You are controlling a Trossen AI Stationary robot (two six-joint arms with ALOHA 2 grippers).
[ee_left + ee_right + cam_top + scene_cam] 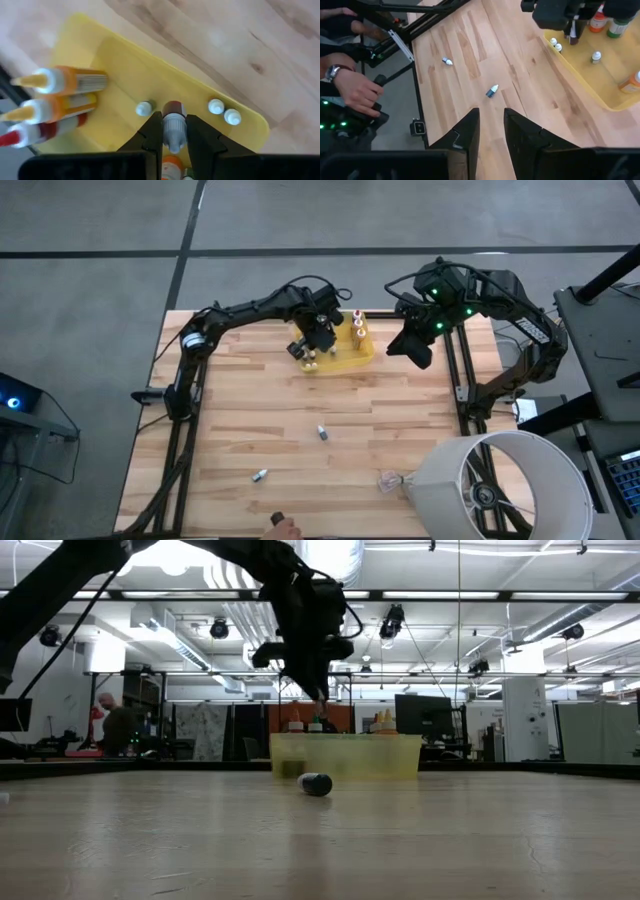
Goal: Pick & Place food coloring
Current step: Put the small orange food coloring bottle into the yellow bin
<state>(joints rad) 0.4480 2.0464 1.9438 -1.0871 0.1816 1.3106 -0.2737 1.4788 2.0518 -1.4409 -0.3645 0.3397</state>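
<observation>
My left gripper is shut on one tiny food coloring bottle, dark red with a grey-white cap, over the translucent yellow tray at the table's far middle. Three white-capped bottles stand upright in the tray, beside taller orange and red bottles. Two more tiny bottles lie on their sides on the wood, one mid-table and one nearer the front left. My right gripper hangs open and raised at the table's far right, with nothing between its fingers. My left gripper pinches the bottle's grey-white cap between its two fingers. The fingers slant steeply down from above and lie along the bottle. The dark red body sticks out past the fingertips, toward the tray. In the low view the bottle hangs clear above the tray's rim.
A clear crumpled plastic scrap lies near the front right, beside a large white cylinder. A person's hand shows at the front edge. Bare wood spans the middle.
</observation>
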